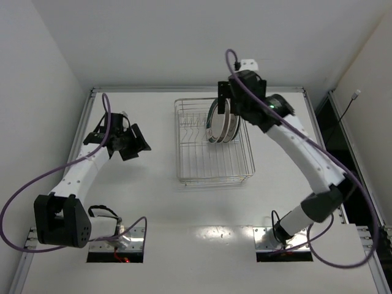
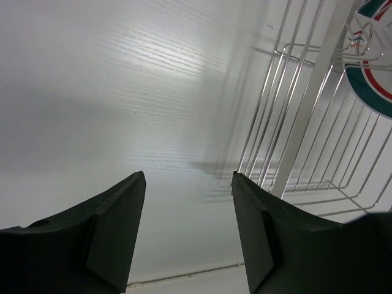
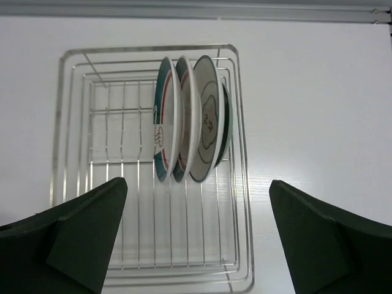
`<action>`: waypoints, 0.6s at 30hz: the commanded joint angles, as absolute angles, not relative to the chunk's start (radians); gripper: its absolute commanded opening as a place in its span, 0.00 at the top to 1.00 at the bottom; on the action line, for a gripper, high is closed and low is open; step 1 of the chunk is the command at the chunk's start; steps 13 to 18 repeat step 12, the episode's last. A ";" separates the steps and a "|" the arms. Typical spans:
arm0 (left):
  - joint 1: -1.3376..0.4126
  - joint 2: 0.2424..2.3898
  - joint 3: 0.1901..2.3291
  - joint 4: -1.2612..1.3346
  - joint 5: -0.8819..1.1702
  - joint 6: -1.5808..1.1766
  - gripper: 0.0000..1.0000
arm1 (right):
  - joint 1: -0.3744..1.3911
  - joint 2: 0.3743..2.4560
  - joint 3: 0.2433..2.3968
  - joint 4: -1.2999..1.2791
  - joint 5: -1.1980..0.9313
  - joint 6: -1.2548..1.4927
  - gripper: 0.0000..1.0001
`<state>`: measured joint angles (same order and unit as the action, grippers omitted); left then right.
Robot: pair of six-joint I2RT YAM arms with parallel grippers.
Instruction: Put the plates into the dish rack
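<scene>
The silver wire dish rack (image 1: 184, 131) stands on the white table, also in the right wrist view (image 3: 73, 159). Several plates (image 1: 220, 120) stand on edge in it, side by side: two with green-and-red rims (image 3: 164, 125), a white one with a dark rim and centre motif (image 3: 207, 119), and a dark teal one (image 3: 226, 122) behind it. My right gripper (image 3: 197, 211) is wide open and empty, held above the rack (image 1: 224, 92). My left gripper (image 1: 125, 142) is open and empty left of the rack; its view (image 2: 187, 187) shows rack wires (image 2: 288, 110) and one plate rim (image 2: 370, 92).
The white table has a raised frame along its edges (image 1: 196, 89). White walls stand close on the left and back. Purple cables (image 1: 24, 190) loop from both arms. Two mounting plates (image 1: 116, 242) sit at the near edge.
</scene>
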<state>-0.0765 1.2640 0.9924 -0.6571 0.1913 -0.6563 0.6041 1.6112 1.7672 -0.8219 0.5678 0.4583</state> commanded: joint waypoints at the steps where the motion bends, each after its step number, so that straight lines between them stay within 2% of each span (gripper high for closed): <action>1: -0.064 1.258 1.037 -0.635 0.146 -0.641 0.45 | 0.597 1.441 1.729 -0.937 0.526 0.507 0.00; 6: -0.064 1.356 1.084 -0.632 0.101 -0.620 0.45 | 0.606 1.171 1.505 -0.936 0.398 0.508 0.00; 10: -0.064 1.449 1.152 -0.632 0.129 -0.609 0.45 | 0.595 0.985 1.349 -0.988 0.411 0.517 0.00; 18: -0.064 1.474 1.161 -0.632 0.118 -0.609 0.45 | 0.595 0.931 1.309 -1.000 0.440 0.517 0.00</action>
